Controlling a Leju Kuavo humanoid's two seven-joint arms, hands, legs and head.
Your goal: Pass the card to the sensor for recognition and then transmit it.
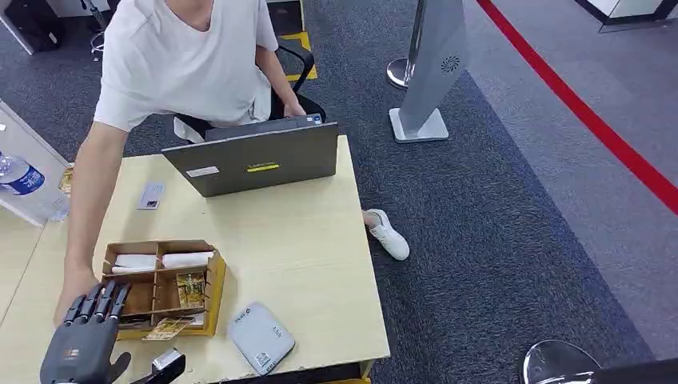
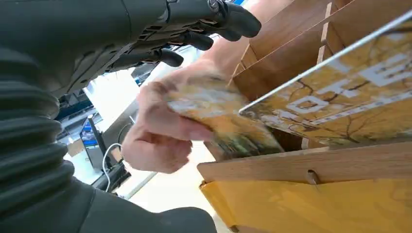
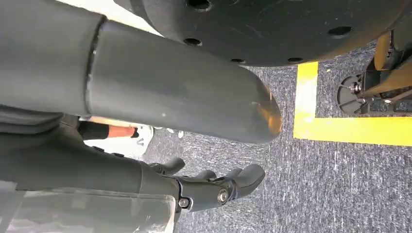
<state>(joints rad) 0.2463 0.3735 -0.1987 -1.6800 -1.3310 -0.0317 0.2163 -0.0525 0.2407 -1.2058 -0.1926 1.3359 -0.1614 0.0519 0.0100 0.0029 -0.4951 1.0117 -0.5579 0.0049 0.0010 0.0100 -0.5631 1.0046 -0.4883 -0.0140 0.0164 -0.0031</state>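
A pale wood-grain tabletop point(image 1: 304, 240) is carrying a shallow wooden organizer tray point(image 1: 213, 282) split by thin slats into compartments, two of them holding white rolled items and others holding glossy yellow-printed cards. One such card point(image 1: 167, 329) is leaning at the tray's near edge, partly overhanging it; in the left wrist view its smooth autumn-toned face with white lettering point(image 2: 340, 92) is slanting over the tray's plywood wall. The robot's left hand point(image 1: 84, 340), dark and matte, is hovering just beside the tray's left end with its fingers spread apart and holding nothing. A person's hand point(image 1: 70, 290) is held above the tabletop right next to those fingers, and the left wrist view shows it pinching another blurred yellow card. The flat, rounded grey card sensor point(image 1: 261, 338) is sitting near the tray's right corner. A grey laptop point(image 1: 256, 158) is standing open farther back. The right hand point(image 3: 214, 187) is hanging over dark speckled carpet, fingers loosely curled in on nothing.
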